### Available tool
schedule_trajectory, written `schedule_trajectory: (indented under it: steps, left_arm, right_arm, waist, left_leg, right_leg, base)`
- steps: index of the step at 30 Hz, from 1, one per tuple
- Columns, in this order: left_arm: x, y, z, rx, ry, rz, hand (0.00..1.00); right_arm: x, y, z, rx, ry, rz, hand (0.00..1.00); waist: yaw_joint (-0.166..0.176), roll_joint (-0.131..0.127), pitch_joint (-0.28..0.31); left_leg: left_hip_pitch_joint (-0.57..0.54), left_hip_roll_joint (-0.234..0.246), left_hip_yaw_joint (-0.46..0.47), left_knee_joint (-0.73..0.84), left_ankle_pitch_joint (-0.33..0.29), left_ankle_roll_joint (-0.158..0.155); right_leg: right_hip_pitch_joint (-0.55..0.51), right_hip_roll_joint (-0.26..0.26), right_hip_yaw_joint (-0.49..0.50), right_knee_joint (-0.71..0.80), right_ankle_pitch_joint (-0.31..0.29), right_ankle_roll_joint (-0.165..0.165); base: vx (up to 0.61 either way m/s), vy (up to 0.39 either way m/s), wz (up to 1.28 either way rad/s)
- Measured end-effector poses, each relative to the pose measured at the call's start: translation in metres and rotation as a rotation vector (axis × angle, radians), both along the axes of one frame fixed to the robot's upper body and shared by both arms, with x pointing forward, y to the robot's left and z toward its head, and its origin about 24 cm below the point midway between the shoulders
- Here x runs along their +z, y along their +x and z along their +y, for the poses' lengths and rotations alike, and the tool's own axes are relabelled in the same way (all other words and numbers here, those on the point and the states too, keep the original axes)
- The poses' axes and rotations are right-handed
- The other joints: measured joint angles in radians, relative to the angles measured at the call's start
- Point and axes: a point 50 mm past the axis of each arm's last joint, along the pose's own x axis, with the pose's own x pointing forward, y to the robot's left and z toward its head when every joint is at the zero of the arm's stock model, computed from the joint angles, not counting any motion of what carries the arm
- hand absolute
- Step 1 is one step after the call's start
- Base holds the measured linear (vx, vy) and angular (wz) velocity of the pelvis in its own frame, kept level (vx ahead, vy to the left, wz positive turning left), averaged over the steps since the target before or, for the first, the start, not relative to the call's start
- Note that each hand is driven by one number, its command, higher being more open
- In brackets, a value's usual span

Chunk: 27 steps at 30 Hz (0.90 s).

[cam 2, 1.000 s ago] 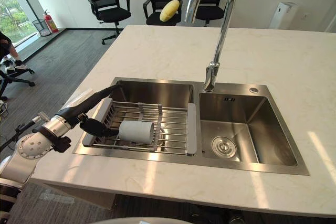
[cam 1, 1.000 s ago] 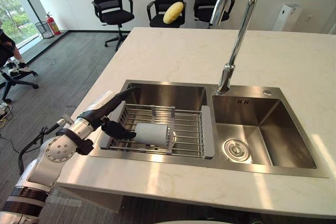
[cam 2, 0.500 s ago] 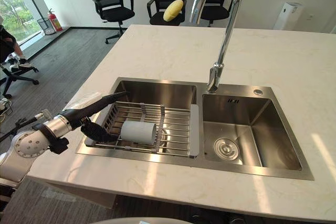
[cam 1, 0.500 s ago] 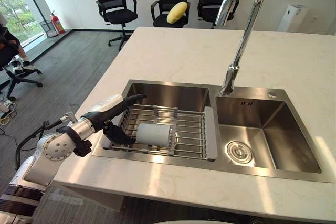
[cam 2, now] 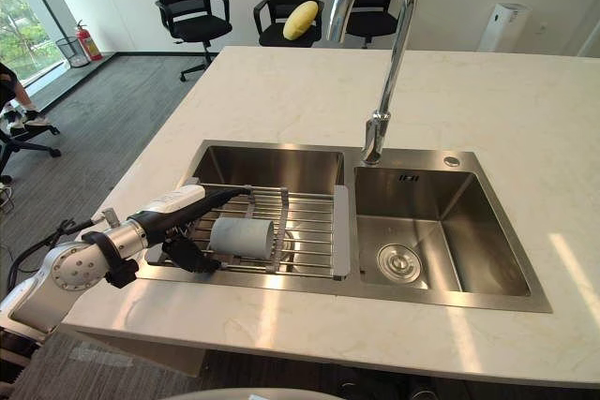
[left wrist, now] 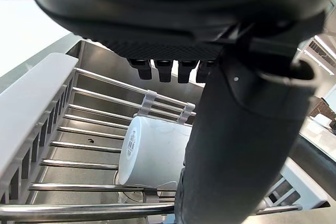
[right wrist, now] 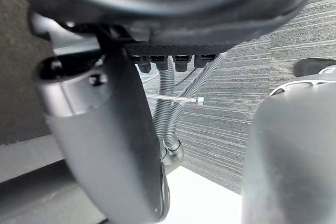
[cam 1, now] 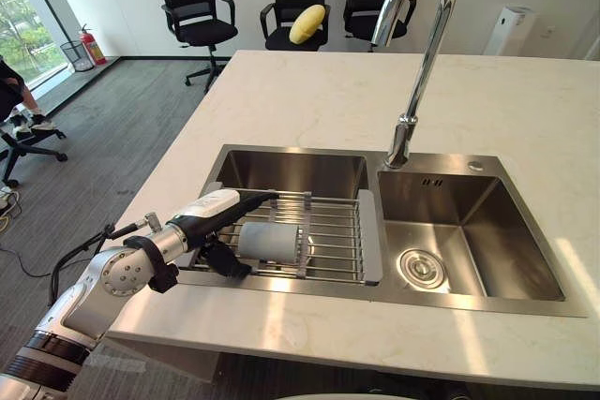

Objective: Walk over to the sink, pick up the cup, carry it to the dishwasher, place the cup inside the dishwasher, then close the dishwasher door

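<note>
Left hand (cam 1: 211, 231) has slid in to the cup (cam 1: 272, 241), which lies sideways on the rack (cam 1: 333, 236) in the sink (cam 1: 300, 149): thumb beside it, fingers apart over it, not clamped yet, so gripping looks next; right hand (right wrist: 173, 19) idle, fingers loose

Our two head eye cams look down over the worktop's (cam 1: 309, 100) near edge, sharing sink (cam 1: 497, 231), rack (cam 2: 314, 231) and tap (cam 1: 420, 72). L wrist cam sits v. close behind left robot hand (left wrist: 173, 3), facing rack; R wrist cam faces floor (right wrist: 247, 114).
</note>
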Motion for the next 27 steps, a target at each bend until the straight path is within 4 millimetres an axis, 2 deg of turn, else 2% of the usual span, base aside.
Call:
schedule_trajectory:
  steps: [27]
  left_arm:
    - [0.0013, 0.0047, -0.0065, 0.045, -0.111, -0.034, 1.0]
  right_arm:
    - [-0.0009, 0.0008, 0.0039, 0.021, 0.006, 0.004, 1.0]
  waist:
    - [0.0, 0.004, -0.002]
  left_leg:
    - [-0.001, 0.001, 0.014, -0.001, 0.0, 0.0]
  right_leg:
    - [0.062, 0.026, 0.007, -0.157, 0.089, -0.001]
  base:
    - [0.0, -0.001, -0.01]
